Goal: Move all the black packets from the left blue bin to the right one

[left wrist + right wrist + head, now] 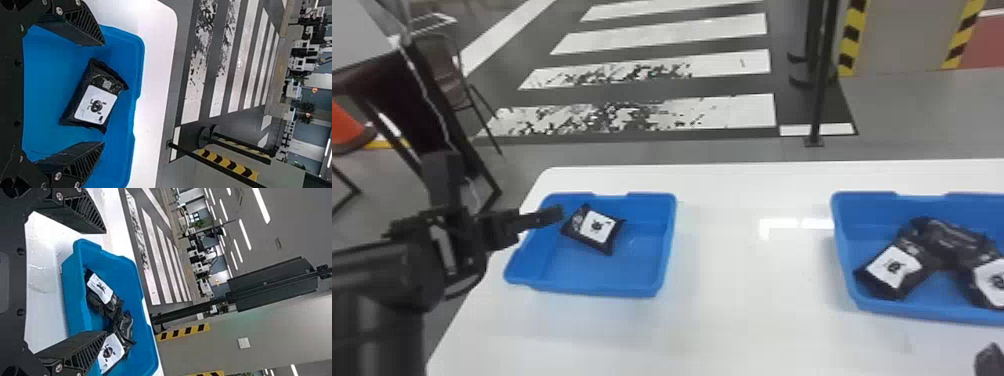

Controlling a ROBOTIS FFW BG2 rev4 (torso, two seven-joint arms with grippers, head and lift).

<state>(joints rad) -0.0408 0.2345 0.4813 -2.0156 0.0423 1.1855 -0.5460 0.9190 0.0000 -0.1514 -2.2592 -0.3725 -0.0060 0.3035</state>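
Left gripper [499,185] released: I have its two flat fingers spread wide at the left side of the left blue bin [602,289]. A lone black packet [580,236] lies in that bin, its white label [598,227] facing up; in my left wrist view it shows beyond the fingertips, framed by the gap between them, and in the head view it sits just right of one fingertip. My right gripper [991,361], also spread, is near the right blue bin [932,314], where three more black packets [894,269] lie bunched together
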